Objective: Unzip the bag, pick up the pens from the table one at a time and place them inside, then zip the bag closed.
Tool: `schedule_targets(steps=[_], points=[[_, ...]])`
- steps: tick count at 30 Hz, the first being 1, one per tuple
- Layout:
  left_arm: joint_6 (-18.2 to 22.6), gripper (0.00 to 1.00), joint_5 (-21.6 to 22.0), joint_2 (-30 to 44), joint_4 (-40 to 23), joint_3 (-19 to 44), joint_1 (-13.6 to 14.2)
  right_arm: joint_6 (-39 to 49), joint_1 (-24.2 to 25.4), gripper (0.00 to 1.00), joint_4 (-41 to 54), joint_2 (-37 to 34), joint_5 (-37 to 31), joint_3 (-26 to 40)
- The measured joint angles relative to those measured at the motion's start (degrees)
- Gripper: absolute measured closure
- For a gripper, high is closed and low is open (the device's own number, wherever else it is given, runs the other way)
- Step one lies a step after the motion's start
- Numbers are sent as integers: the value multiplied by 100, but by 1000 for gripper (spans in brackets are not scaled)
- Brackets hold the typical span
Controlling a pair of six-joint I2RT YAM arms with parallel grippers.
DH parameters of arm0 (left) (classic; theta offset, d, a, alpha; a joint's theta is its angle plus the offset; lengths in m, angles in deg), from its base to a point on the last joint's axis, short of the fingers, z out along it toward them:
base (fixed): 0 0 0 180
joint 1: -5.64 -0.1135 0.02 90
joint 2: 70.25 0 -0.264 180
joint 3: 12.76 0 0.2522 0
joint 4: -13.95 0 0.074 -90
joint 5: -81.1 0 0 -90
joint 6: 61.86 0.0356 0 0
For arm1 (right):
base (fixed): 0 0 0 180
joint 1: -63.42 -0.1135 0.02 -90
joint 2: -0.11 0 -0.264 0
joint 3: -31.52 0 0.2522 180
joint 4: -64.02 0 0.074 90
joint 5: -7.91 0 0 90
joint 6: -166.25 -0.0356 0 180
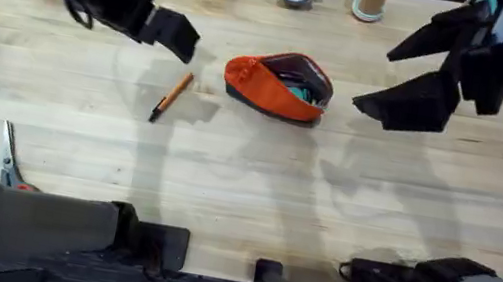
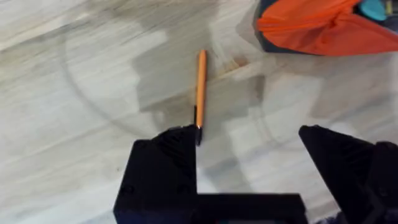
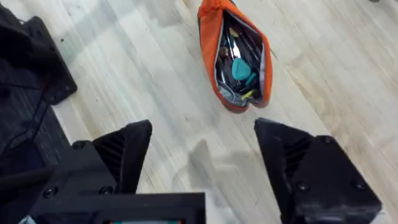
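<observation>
One slim orange pen with a dark tip point(image 1: 171, 96) lies loose on the light wood plank surface point(image 1: 225, 177) in the overhead view, just left of the soft orange pencil pouch with dark grey underside point(image 1: 275, 88); the two are near but apart. The pouch mouth gapes open, contents showing. Left gripper point(image 1: 175, 33) hangs above and behind the pen, empty. Right gripper point(image 1: 408, 97) hangs to the right of the pouch, jaws apart, empty. Orange-handled scissors point(image 1: 10, 159) lie well apart at the near left edge; not part of the job.

Left wrist view: the pen point(image 2: 200, 92) lies flat, dark tip toward the left gripper point(image 2: 249, 163), whose jaws stand wide apart with nothing between them. A corner of the pouch point(image 2: 323, 28) sits beyond.

Right wrist view: the pouch point(image 3: 236, 59) is unzipped along its length, showing a grey lining and a teal item among others. Right gripper point(image 3: 205, 168) has its jaws spread, clear of the fabric.

Handling, judged: pen light, rigid, smooth, liable to roll or skid; best pinched across the mid-barrel. Pouch limp and yielding, likely to shift or fold if pushed; steady it by its rim while the pen goes in.
</observation>
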Motion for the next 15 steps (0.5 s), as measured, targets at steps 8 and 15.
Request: schedule_targets(steps=[8,15], points=[[-176,6,320,58,1288,-1151,211,-5,0,4,0,0,0,0],[-235,5,414,58,2185,-1930,211,-5,0,5,2,2,0,0]])
